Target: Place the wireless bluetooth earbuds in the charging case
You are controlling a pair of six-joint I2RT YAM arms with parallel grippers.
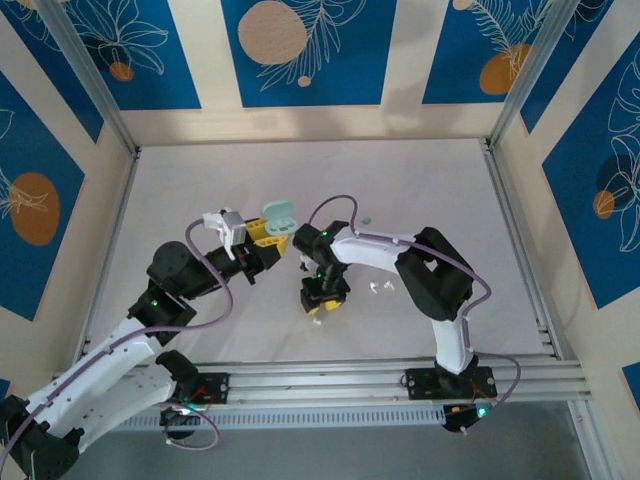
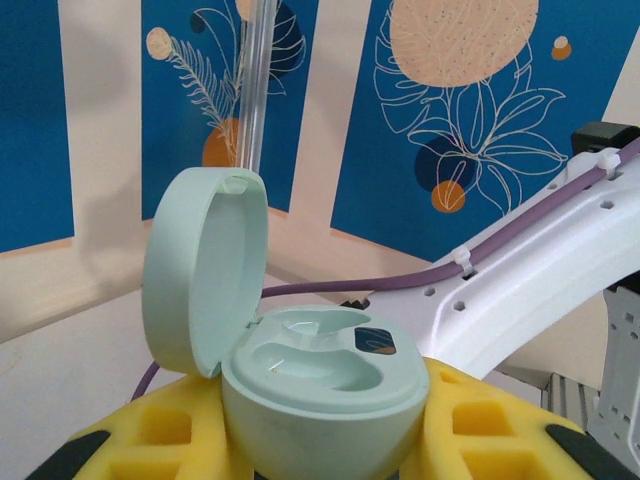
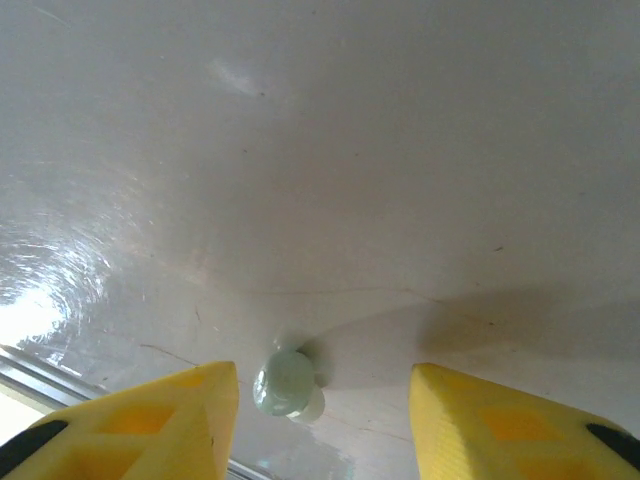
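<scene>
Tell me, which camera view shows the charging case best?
The left wrist view: the case sits close and sharp, lid open, its wells visible, held in the left claw. In the top view the case is a small pale shape at that claw.

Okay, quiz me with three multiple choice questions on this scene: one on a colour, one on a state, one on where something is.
1. What colour is the charging case?
A) mint green B) black C) red

2. How is its lid?
A) shut B) lying on the table C) hinged open

3. Where is the pale green earbud?
A) in the case B) on the table, between the fingers of the right gripper C) on the lid

Answers:
1 A: the left wrist view shows the case mint green.
2 C: the lid stands up from its hinge.
3 B: the earbud rests on the table with a yellow finger on either side.
</scene>
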